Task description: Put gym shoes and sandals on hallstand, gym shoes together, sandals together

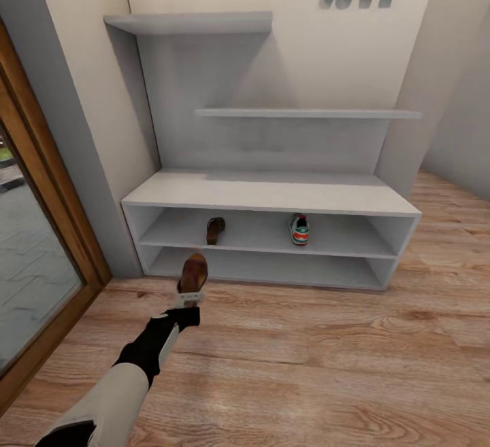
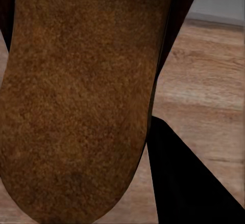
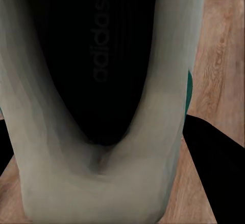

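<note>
Left claw [image 1: 191, 295] grips a brown sandal [image 1: 194, 272] just in front of the hallstand [image 1: 272, 195]; another sandal [image 1: 215, 230] and a gym shoe [image 1: 299, 228] sit on its upper shelf; right claw clamps a second gym shoe [image 3: 97, 132] above wood floor [image 1: 327, 365]

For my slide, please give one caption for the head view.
Left tool carries a sandal toward the rack holding one sandal and sneaker.

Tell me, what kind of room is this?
Probably a home entrance corridor: a grey shoe rack with a sandal and a gym shoe on its shelf, and a glass door beside it.
</note>
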Motion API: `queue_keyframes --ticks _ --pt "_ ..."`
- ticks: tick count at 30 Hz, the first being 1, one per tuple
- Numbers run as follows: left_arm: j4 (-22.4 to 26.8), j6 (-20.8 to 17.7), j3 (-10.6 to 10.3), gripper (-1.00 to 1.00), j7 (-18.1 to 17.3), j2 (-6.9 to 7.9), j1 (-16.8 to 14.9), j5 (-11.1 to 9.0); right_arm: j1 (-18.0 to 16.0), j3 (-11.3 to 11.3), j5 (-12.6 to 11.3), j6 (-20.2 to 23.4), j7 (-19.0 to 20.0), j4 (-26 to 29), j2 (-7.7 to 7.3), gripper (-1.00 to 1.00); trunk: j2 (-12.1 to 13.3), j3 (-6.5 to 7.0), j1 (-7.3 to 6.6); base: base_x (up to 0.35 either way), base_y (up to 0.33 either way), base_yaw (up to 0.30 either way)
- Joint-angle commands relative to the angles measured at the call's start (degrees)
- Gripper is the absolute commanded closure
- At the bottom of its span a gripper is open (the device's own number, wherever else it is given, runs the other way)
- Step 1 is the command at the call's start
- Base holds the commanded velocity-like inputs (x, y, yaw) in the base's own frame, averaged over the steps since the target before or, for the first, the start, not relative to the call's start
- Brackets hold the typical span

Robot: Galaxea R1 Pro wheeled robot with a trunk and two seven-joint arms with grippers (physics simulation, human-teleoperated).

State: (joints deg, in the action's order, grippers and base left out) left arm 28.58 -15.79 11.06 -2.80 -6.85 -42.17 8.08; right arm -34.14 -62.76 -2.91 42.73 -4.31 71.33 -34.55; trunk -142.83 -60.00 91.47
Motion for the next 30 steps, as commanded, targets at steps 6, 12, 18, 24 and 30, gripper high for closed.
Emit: queue_keyframes --ticks 6,12,18,24,30 --pt "-0.3 -2.8 -3.9 1.0 -0.4 -0.48 0.0 0.7 0.0 -0.4 3.3 0.1 -0.4 0.0 -0.27 1.0 0.0 -0.05 -0.01 0.0 0.0 0.0" --pt "-0.5 -2.9 -9.1 1.0 -0.5 -0.51 0.0 0.6 0.0 -0.5 3.7 -0.3 -0.4 0.0 0.13 1.0 0.0 -0.05 -0.01 0.0 0.0 0.0" --pt "-0.5 -2.9 -9.5 1.0 -0.5 -0.45 0.0 0.6 0.0 -0.3 3.9 -0.2 -0.5 0.0 0.19 1.0 0.0 -0.05 -0.01 0.0 0.0 0.0" --pt "-0.5 -2.9 -9.6 1.0 -0.5 -0.45 0.0 0.6 0.0 -0.3 3.9 0.1 -0.6 0.0 0.19 1.0 0.0 -0.08 -0.01 0.0 0.0 0.0" --pt "-0.4 -2.9 -9.6 1.0 -0.5 -0.45 0.0 0.6 0.0 -0.3 3.9 0.2 -0.6 0.0 0.19 1.0 -0.5 -1.8 0.33 0.0 0.0 0.0"
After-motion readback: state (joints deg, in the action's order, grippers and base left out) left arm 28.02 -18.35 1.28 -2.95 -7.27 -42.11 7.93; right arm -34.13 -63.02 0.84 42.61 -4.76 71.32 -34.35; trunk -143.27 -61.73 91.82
